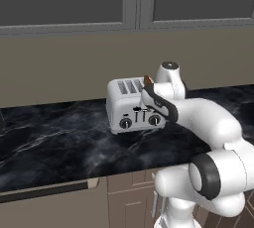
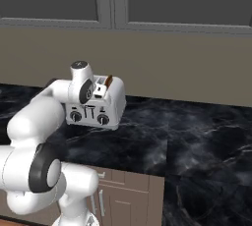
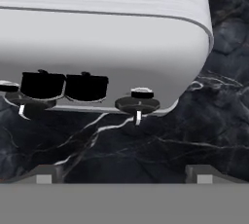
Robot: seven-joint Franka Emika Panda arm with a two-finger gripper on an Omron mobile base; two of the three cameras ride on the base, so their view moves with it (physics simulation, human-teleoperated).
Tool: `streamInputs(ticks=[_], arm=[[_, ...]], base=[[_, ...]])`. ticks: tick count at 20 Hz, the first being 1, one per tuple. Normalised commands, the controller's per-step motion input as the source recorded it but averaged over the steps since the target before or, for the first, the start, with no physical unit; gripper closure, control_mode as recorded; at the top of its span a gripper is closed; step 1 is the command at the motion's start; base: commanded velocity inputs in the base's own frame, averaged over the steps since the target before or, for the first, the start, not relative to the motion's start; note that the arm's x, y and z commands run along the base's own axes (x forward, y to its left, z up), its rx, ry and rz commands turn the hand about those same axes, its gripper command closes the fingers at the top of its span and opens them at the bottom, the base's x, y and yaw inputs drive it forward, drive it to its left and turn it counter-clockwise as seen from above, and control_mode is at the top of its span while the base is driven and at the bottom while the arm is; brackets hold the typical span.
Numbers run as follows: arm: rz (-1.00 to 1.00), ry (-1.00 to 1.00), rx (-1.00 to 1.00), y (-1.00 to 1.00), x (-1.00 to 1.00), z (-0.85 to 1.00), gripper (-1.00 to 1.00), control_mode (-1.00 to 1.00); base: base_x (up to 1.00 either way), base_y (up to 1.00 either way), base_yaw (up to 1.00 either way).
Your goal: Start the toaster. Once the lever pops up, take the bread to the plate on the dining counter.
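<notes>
While the gripper [image 3: 121,174], jaws apart and holding nothing, hangs before the toaster [image 1: 130,104] on the black worktop [image 1: 64,138], the bread [image 2: 108,81] stands in a slot.

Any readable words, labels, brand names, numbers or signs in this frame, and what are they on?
None can be read.
toaster: no brand or label on its front; each knob carries only a plain white pointer mark.
worktop: white marble veins, no writing.
</notes>
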Motion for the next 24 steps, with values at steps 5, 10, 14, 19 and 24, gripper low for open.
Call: streamInputs(ticks=[5,10,14,19,24], arm=[[0.00,0.00,0.00,0.00,0.12,-0.19,-1.00,-1.00],[0.00,-0.05,0.00,0.00,0.16,-0.18,-1.00,-1.00],[0.00,-0.09,0.03,-0.10,0.06,-0.01,-1.00,-1.00],[-0.01,-0.04,0.01,-0.04,0.16,-0.09,-1.00,-1.00],[0.00,0.00,0.00,0.00,0.26,-0.19,-1.00,-1.00]], base=[[0.00,0.00,0.00],[0.00,0.00,0.00],[0.00,0.00,0.00],[0.00,0.00,0.00],[0.00,0.00,0.00]])
